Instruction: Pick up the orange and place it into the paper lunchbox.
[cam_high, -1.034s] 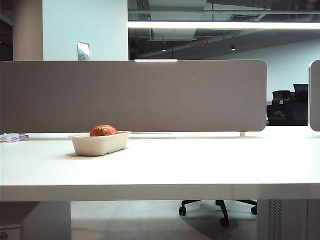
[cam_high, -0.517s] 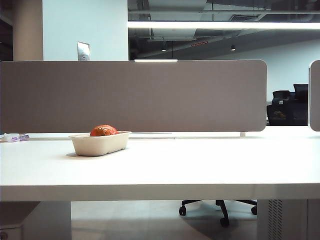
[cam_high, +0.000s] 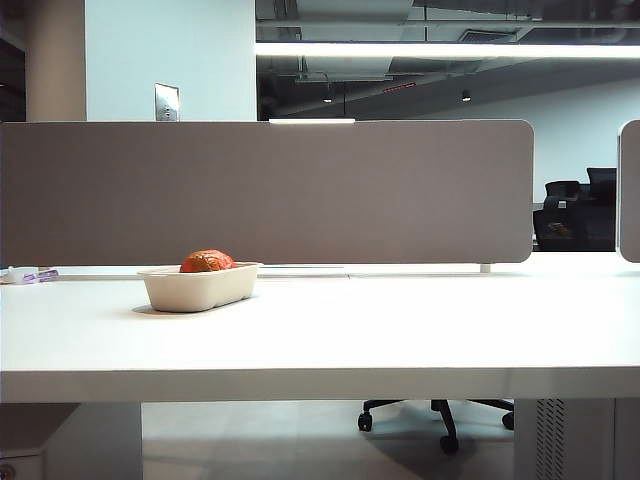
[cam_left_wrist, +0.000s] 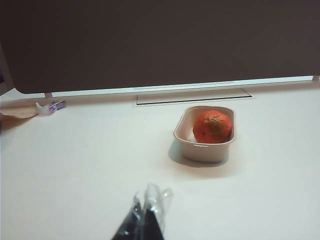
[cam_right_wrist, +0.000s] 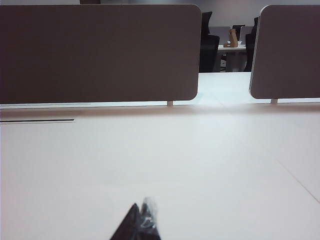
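Observation:
The reddish-orange orange (cam_high: 206, 262) lies inside the beige paper lunchbox (cam_high: 198, 288) on the white table, left of centre in the exterior view. In the left wrist view the orange (cam_left_wrist: 212, 126) fills one end of the lunchbox (cam_left_wrist: 205, 149). My left gripper (cam_left_wrist: 148, 200) hangs shut and empty well short of the lunchbox, its tips wrapped in clear film. My right gripper (cam_right_wrist: 142, 209) is shut too, with nothing in it, over bare table far from the lunchbox. Neither gripper shows in the exterior view.
A grey partition screen (cam_high: 265, 190) runs along the table's back edge, with a second screen (cam_right_wrist: 287, 50) to the right. A small purple-and-white item (cam_left_wrist: 50, 106) lies near the screen's left end. A slot cover (cam_left_wrist: 192, 96) sits behind the lunchbox. An office chair base (cam_high: 440, 415) stands under the table.

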